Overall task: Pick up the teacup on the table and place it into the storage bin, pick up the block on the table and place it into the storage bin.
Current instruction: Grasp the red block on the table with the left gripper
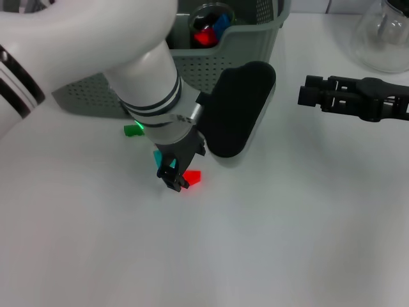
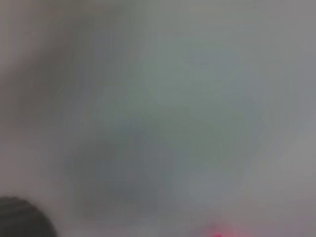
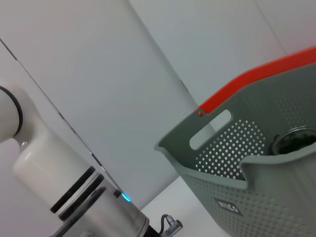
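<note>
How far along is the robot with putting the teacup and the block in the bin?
The teacup already sits inside the storage bin, so that half looks done. In hand: the left gripper is down at the table against the red block, not yet lifted. Left: carry it to the bin. The right gripper hangs idle beside the bin.

We see the teacup [image 1: 209, 27] in the bin [image 1: 246, 54], blocks [image 1: 192, 177] on the table [image 1: 287, 224] before it, a flask [image 1: 382, 32] to its right.
</note>
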Robot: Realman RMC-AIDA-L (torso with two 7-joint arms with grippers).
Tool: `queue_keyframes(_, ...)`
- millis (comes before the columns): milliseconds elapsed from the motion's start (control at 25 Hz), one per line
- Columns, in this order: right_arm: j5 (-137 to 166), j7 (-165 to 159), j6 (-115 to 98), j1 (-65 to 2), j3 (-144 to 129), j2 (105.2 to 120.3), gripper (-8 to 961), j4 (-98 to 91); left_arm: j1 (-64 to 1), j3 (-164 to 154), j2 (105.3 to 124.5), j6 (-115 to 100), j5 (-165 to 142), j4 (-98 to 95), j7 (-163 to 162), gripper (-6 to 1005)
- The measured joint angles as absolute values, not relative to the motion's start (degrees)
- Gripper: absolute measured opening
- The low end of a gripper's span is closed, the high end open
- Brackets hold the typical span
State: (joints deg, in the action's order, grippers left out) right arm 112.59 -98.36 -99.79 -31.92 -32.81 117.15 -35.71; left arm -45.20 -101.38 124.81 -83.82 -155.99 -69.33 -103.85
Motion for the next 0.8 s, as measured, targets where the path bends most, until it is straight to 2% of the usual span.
queue_keyframes(800, 112.5, -97.5, -99.5, -31.6, -32.5, 117.59, 704, -35.6, -47.1, -105.1, 124.81, -82.7, -156.4, -65.5, -115.0, 632)
